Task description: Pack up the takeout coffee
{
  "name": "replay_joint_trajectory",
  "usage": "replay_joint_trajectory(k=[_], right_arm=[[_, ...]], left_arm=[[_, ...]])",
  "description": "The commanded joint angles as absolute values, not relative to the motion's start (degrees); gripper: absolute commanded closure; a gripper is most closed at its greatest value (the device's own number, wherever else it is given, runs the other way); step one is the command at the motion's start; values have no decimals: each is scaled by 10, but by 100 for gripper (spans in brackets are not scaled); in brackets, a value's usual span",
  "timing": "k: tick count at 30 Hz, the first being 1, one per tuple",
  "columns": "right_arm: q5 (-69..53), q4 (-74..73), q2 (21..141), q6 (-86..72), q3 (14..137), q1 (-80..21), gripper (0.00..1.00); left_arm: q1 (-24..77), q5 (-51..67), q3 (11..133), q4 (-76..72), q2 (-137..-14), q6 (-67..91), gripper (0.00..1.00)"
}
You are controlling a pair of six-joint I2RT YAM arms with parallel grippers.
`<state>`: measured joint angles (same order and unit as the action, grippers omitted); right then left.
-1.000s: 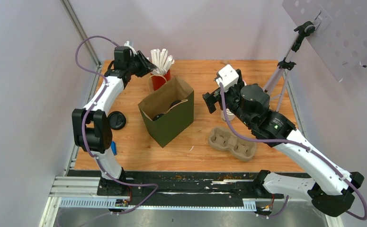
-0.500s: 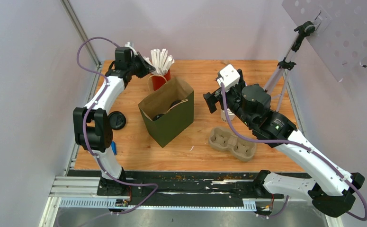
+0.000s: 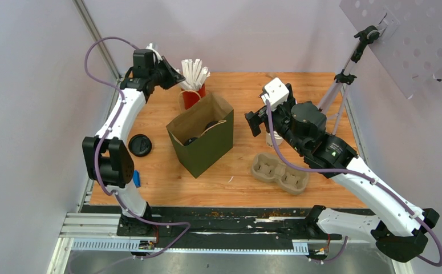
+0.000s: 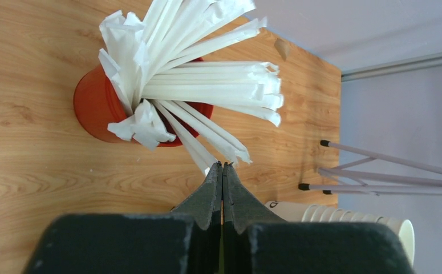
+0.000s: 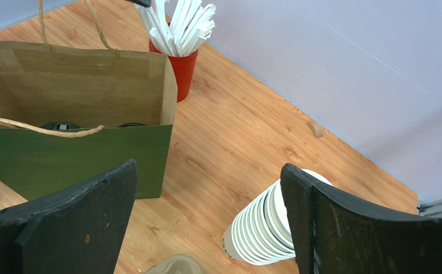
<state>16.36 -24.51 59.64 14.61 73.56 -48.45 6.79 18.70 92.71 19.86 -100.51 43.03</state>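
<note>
The takeout coffee shows only as two round black lids (image 3: 211, 124) (image 5: 59, 125) inside the open green paper bag (image 3: 204, 149); the cup bodies are hidden. My left gripper (image 3: 178, 80) (image 4: 222, 165) is at the back left beside the red cup (image 4: 96, 108) of white wrapped straws (image 4: 207, 91). Its jaws are pressed together, with the end of one straw (image 4: 201, 157) at the tips. My right gripper (image 3: 264, 128) (image 5: 207, 171) is wide open and empty, above the table to the right of the bag.
A tall stack of lidless white cups (image 5: 264, 228) stands under my right gripper's right finger. A brown pulp cup carrier (image 3: 279, 172) lies front right. A loose black lid (image 3: 140, 145) lies left of the bag. A tripod (image 3: 338, 91) stands at the back right.
My left arm has risen and drawn slightly back and left from the straw cup, its jaws now shut. The right arm and the bag have not moved.
</note>
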Motion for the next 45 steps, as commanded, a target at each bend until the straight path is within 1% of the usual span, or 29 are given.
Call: replay_joint_trajectory(k=[1, 5, 7, 12, 16, 22, 26, 30, 32, 37, 42, 45], right_arm=[[159, -215, 595, 145, 740, -482, 5], [152, -207, 601, 148, 742, -482, 6], [147, -205, 605, 150, 745, -482, 6], [142, -199, 608, 155, 747, -483, 6], [139, -195, 609, 157, 748, -482, 5], [131, -188, 616, 152, 747, -482, 6], [131, -180, 617, 152, 742, -482, 5], [136, -172, 617, 145, 738, -482, 6], [142, -170, 615, 142, 737, -483, 5], [174, -135, 598, 134, 714, -483, 6], [210, -130, 590, 124, 707, -482, 6], [203, -129, 589, 120, 701, -482, 6]], left_arm=[[70, 181, 994, 249, -947, 401, 100], [71, 170, 1039, 301, -927, 376, 100], [71, 171, 1050, 304, -913, 374, 100], [71, 182, 1077, 298, -873, 369, 100], [71, 216, 1075, 252, -843, 395, 100], [71, 292, 1078, 183, -815, 439, 100], [71, 364, 1088, 183, -802, 455, 100], [70, 447, 1061, 165, -773, 495, 100], [70, 465, 1059, 220, -756, 474, 100], [70, 460, 1050, 389, -706, 356, 100], [70, 469, 1011, 444, -658, 323, 100], [70, 446, 999, 477, -640, 304, 100]])
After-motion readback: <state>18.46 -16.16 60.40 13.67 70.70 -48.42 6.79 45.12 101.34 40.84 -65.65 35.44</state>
